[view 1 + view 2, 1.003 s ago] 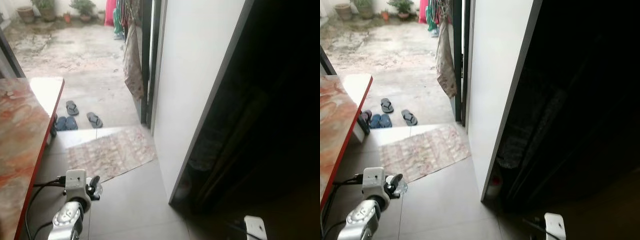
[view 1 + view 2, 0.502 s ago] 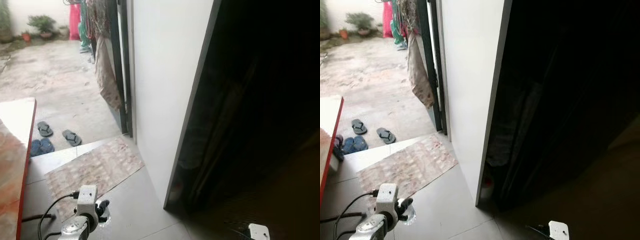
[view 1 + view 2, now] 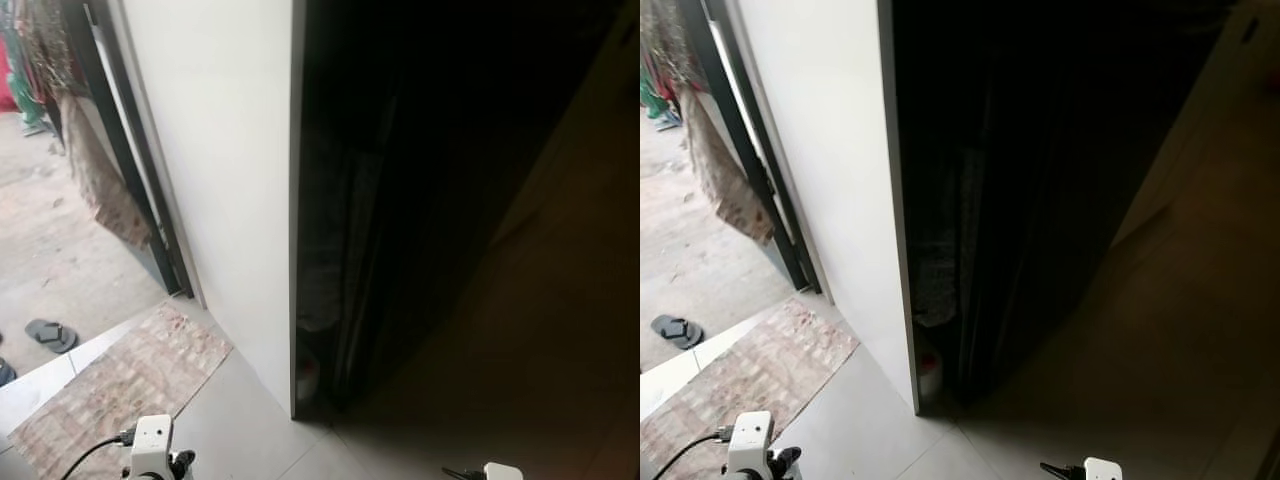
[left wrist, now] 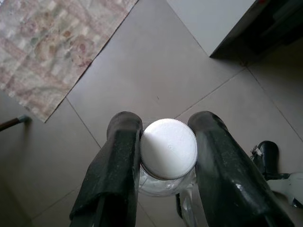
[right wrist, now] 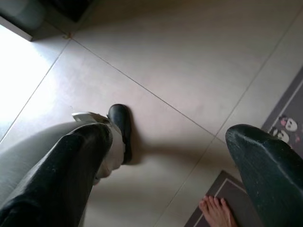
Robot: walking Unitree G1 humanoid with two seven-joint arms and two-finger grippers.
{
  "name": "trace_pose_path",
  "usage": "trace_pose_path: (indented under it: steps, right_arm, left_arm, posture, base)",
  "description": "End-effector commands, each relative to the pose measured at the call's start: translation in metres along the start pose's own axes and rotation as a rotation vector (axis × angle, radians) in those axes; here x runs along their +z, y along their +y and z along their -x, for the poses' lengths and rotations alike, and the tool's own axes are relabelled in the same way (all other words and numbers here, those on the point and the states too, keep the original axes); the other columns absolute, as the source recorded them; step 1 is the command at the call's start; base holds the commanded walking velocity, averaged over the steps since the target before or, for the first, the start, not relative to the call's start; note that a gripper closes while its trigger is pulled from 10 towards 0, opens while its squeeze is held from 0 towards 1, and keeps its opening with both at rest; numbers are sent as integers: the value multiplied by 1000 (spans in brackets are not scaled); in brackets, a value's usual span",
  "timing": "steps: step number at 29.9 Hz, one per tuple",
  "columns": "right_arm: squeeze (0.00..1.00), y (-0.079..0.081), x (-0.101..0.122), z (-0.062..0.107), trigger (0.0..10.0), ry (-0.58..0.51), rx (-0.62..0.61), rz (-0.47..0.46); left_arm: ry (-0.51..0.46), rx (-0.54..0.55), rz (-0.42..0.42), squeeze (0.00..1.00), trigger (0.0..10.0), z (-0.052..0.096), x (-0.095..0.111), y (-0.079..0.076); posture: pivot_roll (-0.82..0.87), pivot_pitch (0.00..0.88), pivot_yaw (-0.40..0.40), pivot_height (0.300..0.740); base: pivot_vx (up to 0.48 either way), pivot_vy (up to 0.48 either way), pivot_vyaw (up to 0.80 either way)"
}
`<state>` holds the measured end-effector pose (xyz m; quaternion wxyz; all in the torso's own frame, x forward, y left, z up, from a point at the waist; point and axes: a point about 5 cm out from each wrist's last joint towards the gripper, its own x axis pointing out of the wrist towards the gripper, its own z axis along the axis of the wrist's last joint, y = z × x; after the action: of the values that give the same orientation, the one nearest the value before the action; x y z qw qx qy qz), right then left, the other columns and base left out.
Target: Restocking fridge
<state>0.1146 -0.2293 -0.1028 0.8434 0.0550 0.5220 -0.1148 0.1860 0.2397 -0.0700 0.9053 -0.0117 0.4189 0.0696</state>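
Note:
My left gripper (image 4: 168, 153) is shut on a clear bottle with a white ribbed cap (image 4: 168, 144), one black finger (image 4: 116, 175) on each side of its neck, held low over the grey tiled floor. My right gripper (image 5: 165, 156) hangs open over the tiles with nothing between its fingers (image 5: 61, 175). Ahead stands a tall white panel (image 3: 225, 170) with a dark edge. Beside it is a very dark recess (image 3: 420, 200) whose inside I cannot make out. A small pale container (image 3: 307, 375) sits at the foot of the gap.
A patterned rug (image 3: 110, 385) lies on the floor to the left, with a slipper (image 3: 50, 335) beyond it at a doorway. A cloth (image 3: 100, 185) hangs by the black door frame. A person's bare foot (image 5: 215, 213) rests on a grey mat near my right side.
The camera has swung right: the red-edged table and most slippers have left the picture, and the dark recess is now in the middle. The left gripper still holds the bottle.

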Motion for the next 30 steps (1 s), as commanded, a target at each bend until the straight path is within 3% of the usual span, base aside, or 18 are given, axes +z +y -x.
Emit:
trace_pose_path:
  steps: [1, 9, 14, 21, 22, 30]
  right_arm:
    - [0, -2, 8, -1, 10000, -23, -10, -6]
    - [0, -1, 7, -1, 10000, -28, -16, -50]
    - [0, 0, 1, 0, 10000, -17, -13, -56]
    - [0, 2, -4, 0, 10000, -3, -8, -51]
    - [0, 2, -4, 0, 10000, -3, -5, -51]
    - [0, 1, -5, 1, 10000, 1, 9, -16]
  left_arm:
    - [-58, 15, 26, 0, 10000, -2, 12, 0]
    - [-117, 12, -12, 0, 10000, -2, 21, 0]
    - [-155, 86, -55, 0, 10000, -1, 24, 6]
    - [-103, 15, 41, 0, 10000, -2, 18, 5]
    - [-104, -7, 93, 0, 10000, -2, 18, 4]
    - [-81, -15, 90, 0, 10000, 0, 8, 2]
  posture:
    - [26, 0, 3, 740]
    - [1, 0, 9, 740]
    - [8, 0, 25, 740]
    - [18, 0, 34, 740]
    - [25, 0, 34, 740]
    - [23, 0, 31, 740]
  base:
    - [0, 0, -712]
    - [0, 0, -712]
    - [0, 0, -712]
    - [0, 0, -712]
    - [0, 0, -712]
    - [0, 0, -709]
